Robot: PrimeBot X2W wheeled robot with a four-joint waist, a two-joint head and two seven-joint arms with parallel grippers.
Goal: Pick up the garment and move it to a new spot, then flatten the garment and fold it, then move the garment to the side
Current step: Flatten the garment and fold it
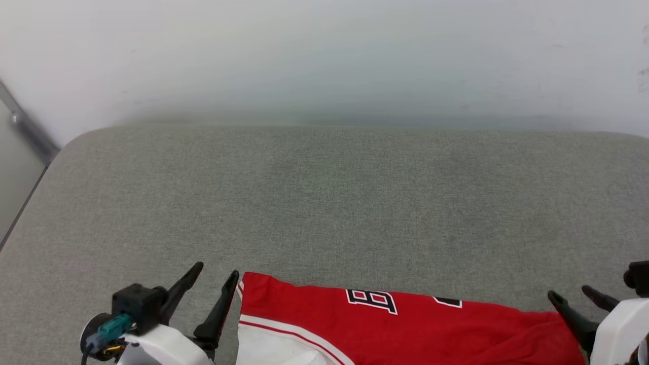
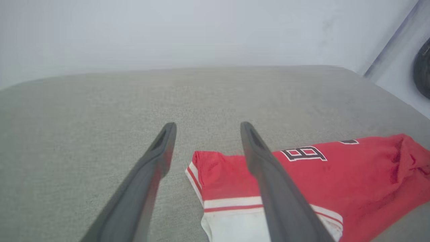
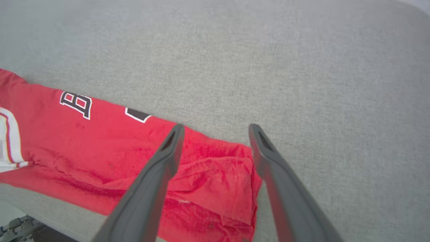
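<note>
Surface: you are looking at a wide grey fabric-covered top [image 1: 324, 203] that runs toward a pale wall [image 1: 324, 61] at 12 o'clock.
Garment: the garment [image 1: 405, 324] lies in a long red band at 6 o'clock in the head view. Its white sleeve [image 1: 274, 344] is toward 7 o'clock, its block letters [image 1: 372, 300] face up, and its 5 o'clock end is bunched and creased.
Left gripper: the left gripper [image 1: 216, 270] sits at 7 o'clock, just beside the sleeve end. Its fingers are spread and nothing is between them.
Right gripper: the right gripper [image 1: 570, 292] sits at 5 o'clock over the rumpled end. Its jaws are apart and hold nothing.
Stage: your fold looks laid down, and the move to the side seems to be what is left.
Risk, edge: the right wrist view shows the cloth close to the near edge [image 3: 50, 220]. If you drag it toward 6 o'clock, part of it could spill over.
Risk, layers: if you pinch only the top layer at either end, the fold will likely peel open as you lift.
Risk, uneven pull: the two ends are well apart. If one arm leads, the band could twist or stretch, and the bunched end would crease further.
Risk, snag: a spread fingertip sweeping low could catch the sleeve trim and flip it.
</note>
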